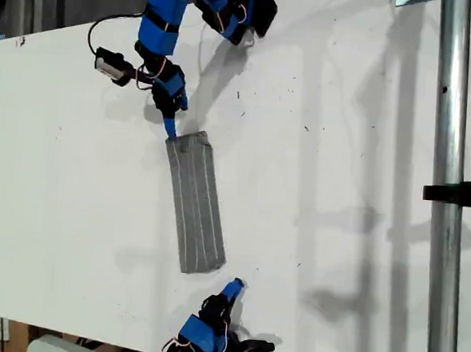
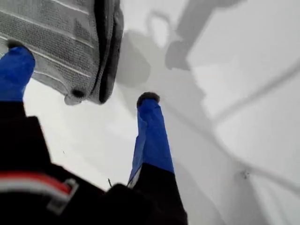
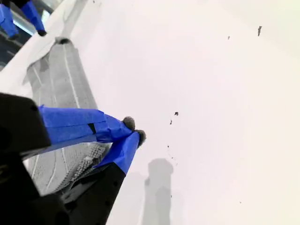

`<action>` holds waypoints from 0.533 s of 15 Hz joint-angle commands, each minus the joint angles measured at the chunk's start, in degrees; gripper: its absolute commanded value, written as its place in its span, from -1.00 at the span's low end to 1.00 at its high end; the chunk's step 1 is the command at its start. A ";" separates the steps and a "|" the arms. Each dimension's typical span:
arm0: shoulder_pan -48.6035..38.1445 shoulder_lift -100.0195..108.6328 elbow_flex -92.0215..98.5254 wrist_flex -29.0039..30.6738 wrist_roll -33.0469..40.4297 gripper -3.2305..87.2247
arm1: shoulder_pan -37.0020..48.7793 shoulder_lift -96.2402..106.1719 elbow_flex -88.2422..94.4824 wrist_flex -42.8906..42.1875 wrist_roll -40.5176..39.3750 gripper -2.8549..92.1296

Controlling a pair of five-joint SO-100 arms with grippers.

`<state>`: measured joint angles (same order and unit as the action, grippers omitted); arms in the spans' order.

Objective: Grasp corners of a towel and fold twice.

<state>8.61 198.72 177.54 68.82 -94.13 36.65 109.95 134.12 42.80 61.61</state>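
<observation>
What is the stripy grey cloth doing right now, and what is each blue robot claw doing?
Grey striped towel: folded into a long narrow strip, lying flat on the white table.
My first gripper: open, holding nothing, one fingertip at the towel's end.
My second gripper: shut, empty, beside the towel's other end, not gripping it.

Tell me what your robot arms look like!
Both arms are black and blue. My first gripper has two long blue fingers with dark tips, and a red stripe on its black body. My second gripper has the same blue fingers. Thin red and white wires run along one arm.
</observation>
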 commanded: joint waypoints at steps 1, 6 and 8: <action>-1.05 0.26 0.26 0.53 -0.35 -0.99 | -2.90 -9.84 -7.47 -7.12 3.87 -0.09; -1.41 0.26 -0.09 2.29 -0.09 -0.98 | -12.30 -33.75 -29.88 -8.00 7.38 -0.27; -1.23 0.26 -0.18 2.72 -0.18 -0.98 | -14.59 -36.65 -33.93 -7.82 7.91 -0.95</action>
<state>8.61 198.72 177.54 71.10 -94.13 24.35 73.83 103.97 35.95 68.91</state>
